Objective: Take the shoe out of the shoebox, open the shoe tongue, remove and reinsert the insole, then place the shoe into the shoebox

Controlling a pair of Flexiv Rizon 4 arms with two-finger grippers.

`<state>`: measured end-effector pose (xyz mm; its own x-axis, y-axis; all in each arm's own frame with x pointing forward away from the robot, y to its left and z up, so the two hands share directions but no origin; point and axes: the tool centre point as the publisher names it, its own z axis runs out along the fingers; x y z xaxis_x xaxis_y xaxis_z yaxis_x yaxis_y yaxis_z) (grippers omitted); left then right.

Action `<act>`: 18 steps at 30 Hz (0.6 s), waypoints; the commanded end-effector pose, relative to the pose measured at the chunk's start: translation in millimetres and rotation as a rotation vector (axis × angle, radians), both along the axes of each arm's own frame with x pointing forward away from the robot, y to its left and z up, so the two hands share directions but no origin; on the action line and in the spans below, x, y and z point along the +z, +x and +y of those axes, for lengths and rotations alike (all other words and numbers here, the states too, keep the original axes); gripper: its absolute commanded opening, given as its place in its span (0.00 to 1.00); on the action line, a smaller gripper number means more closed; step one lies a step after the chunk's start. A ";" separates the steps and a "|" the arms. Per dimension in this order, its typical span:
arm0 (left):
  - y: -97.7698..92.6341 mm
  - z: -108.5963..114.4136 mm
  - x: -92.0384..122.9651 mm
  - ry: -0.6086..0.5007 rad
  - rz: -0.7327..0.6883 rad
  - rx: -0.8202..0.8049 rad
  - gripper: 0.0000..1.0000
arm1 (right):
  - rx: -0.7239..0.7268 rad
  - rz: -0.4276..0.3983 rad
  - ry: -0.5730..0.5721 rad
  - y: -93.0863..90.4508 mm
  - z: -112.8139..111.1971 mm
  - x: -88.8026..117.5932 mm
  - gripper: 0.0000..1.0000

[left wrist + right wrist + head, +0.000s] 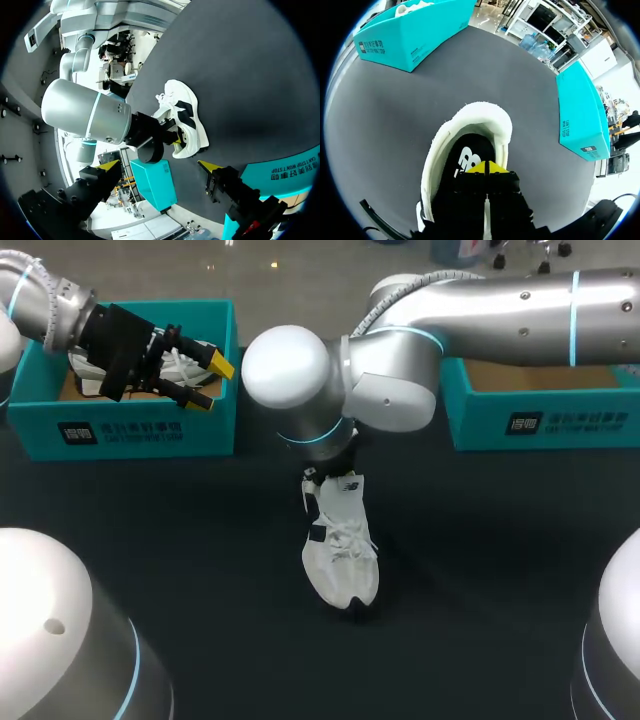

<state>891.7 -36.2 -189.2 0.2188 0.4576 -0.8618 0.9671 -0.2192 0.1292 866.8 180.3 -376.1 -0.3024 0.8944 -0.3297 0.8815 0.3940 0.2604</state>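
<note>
Head view has the left shoebox (130,435) at the far left of the dark table (200,540), with a second white shoe (185,365) lying inside it. The left gripper (213,385) hangs over that box's right end, its fingers spread wide and holding nothing. Near the middle of the table, well apart from both boxes, the white shoe (342,550) stands on its sole with the toe toward the near edge. The right arm reaches in from the right to the shoe's heel. In the right wrist view the right gripper (487,168) sits inside the shoe's opening, fingers pressed together, tips on the black insole (465,162); whether they pinch it I cannot tell. The right shoebox (540,420) stands far right.
</note>
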 end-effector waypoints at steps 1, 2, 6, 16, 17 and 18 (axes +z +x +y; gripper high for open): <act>-0.8 0.2 0.7 0.004 -0.001 0.001 1.00 | 0.000 0.011 -0.019 3.0 3.1 -9.4 0.00; -0.8 0.2 0.7 0.004 -0.001 0.001 1.00 | 0.001 0.018 -0.022 0.0 2.9 -9.7 0.00; -0.8 0.2 0.7 0.004 -0.001 0.001 1.00 | 0.003 0.033 -0.024 -1.5 3.8 -16.4 0.00; -0.8 0.2 0.7 0.004 -0.001 0.001 1.00 | -0.006 0.067 0.017 -4.1 8.7 -31.7 0.00; -0.8 0.2 0.7 0.004 -0.001 0.001 1.00 | -0.010 0.066 0.032 -4.3 9.1 -32.7 0.00; -0.8 0.2 0.7 0.004 -0.001 0.001 1.00 | -0.014 0.066 0.045 -3.9 9.6 -33.9 0.00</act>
